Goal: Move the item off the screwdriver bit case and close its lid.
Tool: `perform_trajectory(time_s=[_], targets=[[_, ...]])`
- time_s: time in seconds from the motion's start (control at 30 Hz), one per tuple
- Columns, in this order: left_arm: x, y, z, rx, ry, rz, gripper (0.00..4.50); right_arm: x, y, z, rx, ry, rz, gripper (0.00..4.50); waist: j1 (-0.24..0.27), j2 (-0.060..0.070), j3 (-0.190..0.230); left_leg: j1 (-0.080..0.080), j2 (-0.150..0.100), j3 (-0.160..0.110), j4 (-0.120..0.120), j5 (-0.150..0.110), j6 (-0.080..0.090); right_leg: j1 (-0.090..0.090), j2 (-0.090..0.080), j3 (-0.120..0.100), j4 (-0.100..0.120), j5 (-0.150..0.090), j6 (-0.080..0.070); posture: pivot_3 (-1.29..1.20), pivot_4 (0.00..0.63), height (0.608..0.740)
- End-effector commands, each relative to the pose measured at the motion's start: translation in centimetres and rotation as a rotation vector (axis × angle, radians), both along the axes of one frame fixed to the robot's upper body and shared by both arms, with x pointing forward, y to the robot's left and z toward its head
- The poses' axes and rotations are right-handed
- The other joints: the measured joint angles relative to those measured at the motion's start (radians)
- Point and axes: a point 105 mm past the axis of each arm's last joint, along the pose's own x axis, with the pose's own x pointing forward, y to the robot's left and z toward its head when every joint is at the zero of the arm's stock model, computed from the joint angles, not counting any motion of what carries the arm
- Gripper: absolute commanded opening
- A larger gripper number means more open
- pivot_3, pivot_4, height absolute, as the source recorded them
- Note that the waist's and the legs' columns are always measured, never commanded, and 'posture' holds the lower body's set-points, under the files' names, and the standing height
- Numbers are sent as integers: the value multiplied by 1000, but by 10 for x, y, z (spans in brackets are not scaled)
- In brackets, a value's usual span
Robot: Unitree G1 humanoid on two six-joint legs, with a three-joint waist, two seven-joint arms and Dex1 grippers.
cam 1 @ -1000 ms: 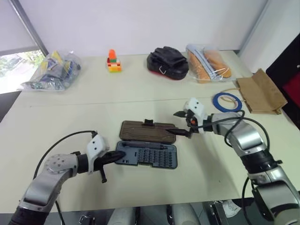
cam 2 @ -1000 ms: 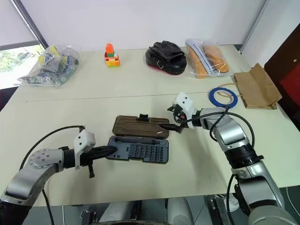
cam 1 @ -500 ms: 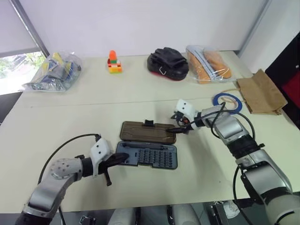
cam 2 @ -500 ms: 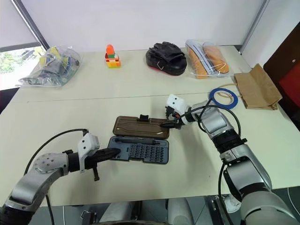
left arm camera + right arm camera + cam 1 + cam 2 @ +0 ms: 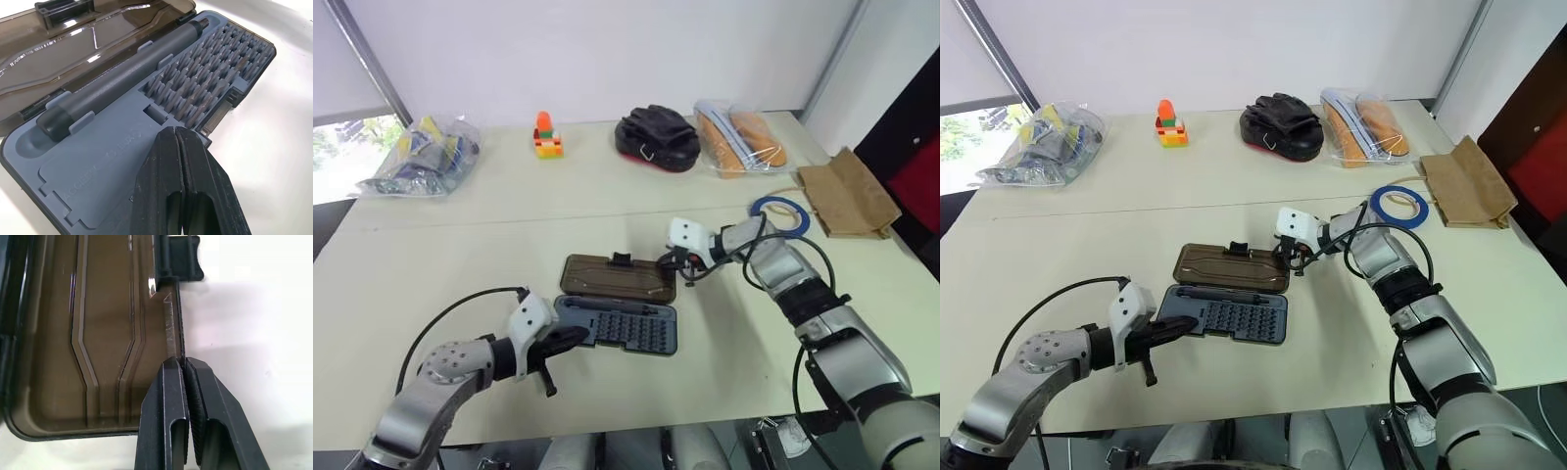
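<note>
Along the far side of the desk (image 5: 431, 255) sit a clear bag of packets (image 5: 423, 154), a toy block stack (image 5: 546, 135), a black pouch (image 5: 657, 136), bagged insoles (image 5: 739, 135) and a brown paper bag (image 5: 842, 193).

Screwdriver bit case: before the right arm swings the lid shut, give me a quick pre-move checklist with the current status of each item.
1. Blue tape ring off the screwdriver bit case: ok, it lies on the table by the paper bag.
2. Lid folded flat open: ok.
3. Right gripper fingers shut on the lid's far edge: ok.
4. Left gripper fingers shut, resting on the case base: ok.
5. Left fingers out of the lid's closing path: not ok.
6. Driver seated: ok.
</note>
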Motion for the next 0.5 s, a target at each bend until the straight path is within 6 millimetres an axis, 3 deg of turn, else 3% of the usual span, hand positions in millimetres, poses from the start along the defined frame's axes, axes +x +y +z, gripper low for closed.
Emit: perform_trajectory(time_s=[0.03,0.1,0.3,0.43,0.5], targets=[[3,11,-13,19,41,43,0,3,-7,40,-24,-253,20,49,4,1,1,0,0,0,0,0,0,0,0,0,0,0,0,0,150,740],[5,11,-13,8,39,37,0,-4,-10,54,-28,-332,36,49,9,2,1,-2,0,0,0,0,0,-2,-1,0,0,0,0,0,150,740],[14,4,3,-71,26,22,0,-21,-15,66,-50,-451,46,49,12,2,2,-4,-1,0,0,0,0,-2,-2,0,-1,0,0,0,150,740],[11,-8,42,-272,57,-36,0,-25,-14,68,-43,-492,41,49,6,0,5,-5,0,0,0,0,0,-4,-1,0,-1,0,1,0,150,740],[28,8,87,-410,26,-15,0,-24,-13,68,-37,-508,33,49,8,0,5,-9,0,0,0,1,-1,-9,0,0,0,0,1,0,150,740]])
